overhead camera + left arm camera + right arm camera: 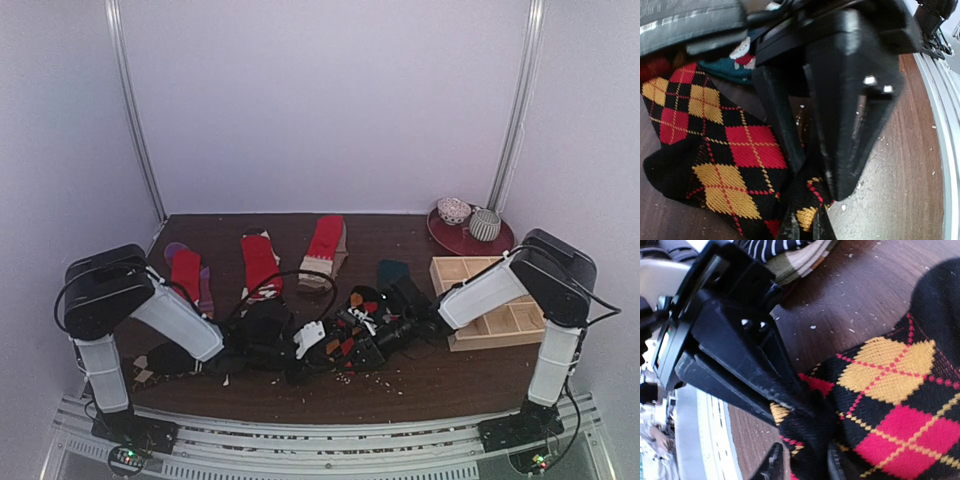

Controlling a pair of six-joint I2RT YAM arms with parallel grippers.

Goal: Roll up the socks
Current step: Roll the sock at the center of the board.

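A black sock with red and yellow argyle diamonds (345,345) lies bunched at the table's front middle, between my two grippers. My left gripper (806,227) is shut on a fold of this argyle sock (730,150). In the top view the left gripper (320,350) comes in from the left. My right gripper (805,466) is opening around the same sock (890,405), and in the top view (365,335) it comes in from the right. Both are at the fabric close together, almost fingertip to fingertip. A dark teal sock (392,270) lies just behind them.
Red-and-purple socks (190,275) and two red-and-beige socks (260,262) (325,245) lie flat at the back left. A wooden divided tray (495,300) stands on the right, with a red plate (445,235) holding rolled socks behind it. A striped sock (775,247) lies near the grippers.
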